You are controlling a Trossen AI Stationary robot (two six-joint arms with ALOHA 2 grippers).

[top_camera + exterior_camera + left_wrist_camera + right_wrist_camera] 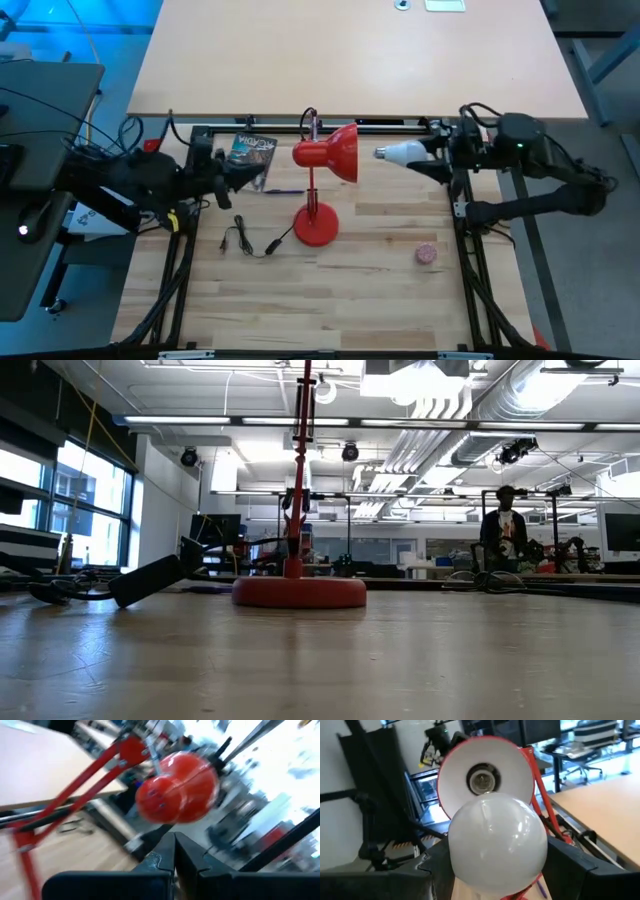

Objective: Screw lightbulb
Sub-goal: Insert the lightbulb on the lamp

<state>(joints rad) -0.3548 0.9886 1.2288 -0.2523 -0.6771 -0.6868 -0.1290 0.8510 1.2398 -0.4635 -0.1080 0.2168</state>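
1. Step in hand: lining up for insertion, as I read it. The right gripper pinched the small white pear-shaped lightbulb between its fingers and held it in the air, roughly level.
2. Bulb location: just off the open mouth of the red metal desk lamp's shade, at its 3 o'clock in the overhead view. There was a clear gap between them, nothing touching.
3. The right wrist view looked past the bulb straight into the white shade interior, with the dark socket just above the bulb's outline. Alignment looked close but not exact.
4. The left gripper sat at the shade's 9 o'clock with fingers pressed together, holding nothing and not touching the lamp.
5. The round red lamp base stood on the wooden table, at 6 o'clock from the shade.
6. Next move likely calls for centring on the socket, advancing straight in, then twisting. Nothing braced the shade, so it could swing.
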